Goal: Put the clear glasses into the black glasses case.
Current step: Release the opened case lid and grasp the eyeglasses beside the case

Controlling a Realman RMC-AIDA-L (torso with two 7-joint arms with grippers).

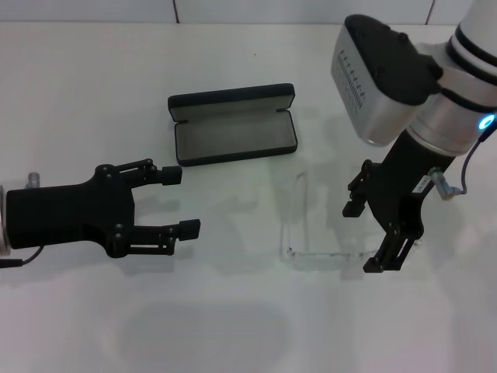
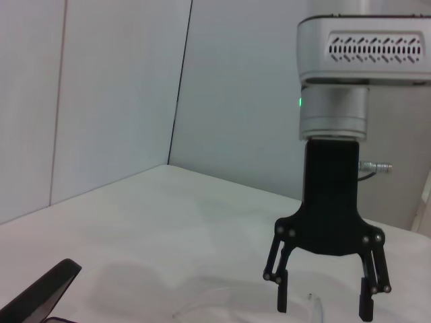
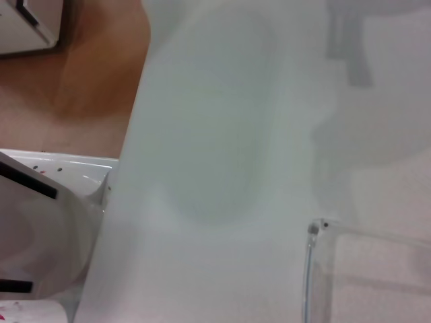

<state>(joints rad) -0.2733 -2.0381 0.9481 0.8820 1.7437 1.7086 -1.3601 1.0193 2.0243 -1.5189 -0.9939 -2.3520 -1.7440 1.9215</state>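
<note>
Right tool: your right tool (image 1: 373, 233) hangs pointing down at the right end of the glasses, its black fingers spread with nothing between them; from the left wrist view (image 2: 324, 296) both fingertips sit just above the table, either side of the clear frame.
Left tool: your left tool (image 1: 180, 202) is parked well above the table on the near left, fingers spread and empty, pointing right toward the middle of the table.
Glasses: the fully transparent, thin-armed plastic clear glasses (image 1: 318, 256) lie on the white table (image 1: 233, 326), front bar toward you, one arm running away toward the case; one hinge corner shows in the right wrist view (image 3: 316, 229).
Case: the black rectangular hard-shell black glasses case (image 1: 233, 134) lies open on the far side, left of the glasses and apart from them, grey lining bare.
Progress: nothing is done yet beyond lining up. You have not gripped the glasses, so the grasp, the carry and the placing into the case are all left.
</note>
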